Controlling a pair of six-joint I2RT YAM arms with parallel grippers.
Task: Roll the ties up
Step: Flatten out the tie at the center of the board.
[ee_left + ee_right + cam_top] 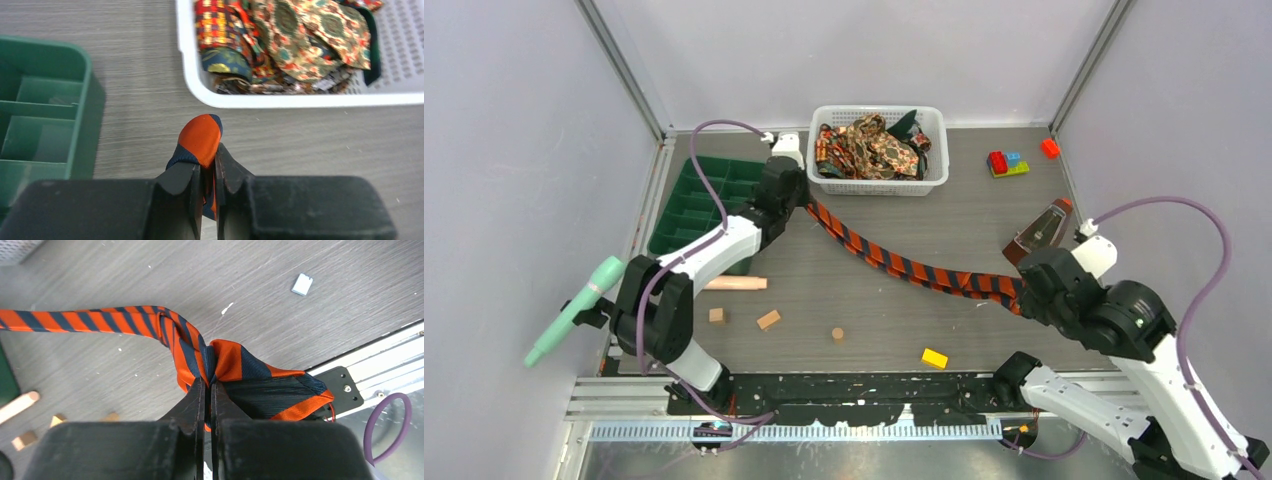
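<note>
Worryingly, the striped tie (904,268) stretches from the left front corner of the basket (874,186) to well right of it, its narrow tip pinched by the left fingers (187,187) and its bunched wide end by the right fingers (192,405), so any pull could slip the tip free.

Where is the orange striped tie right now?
Top view: the orange striped tie stretches diagonally across the table, from the left gripper by the white basket to the right gripper at front right.
</note>
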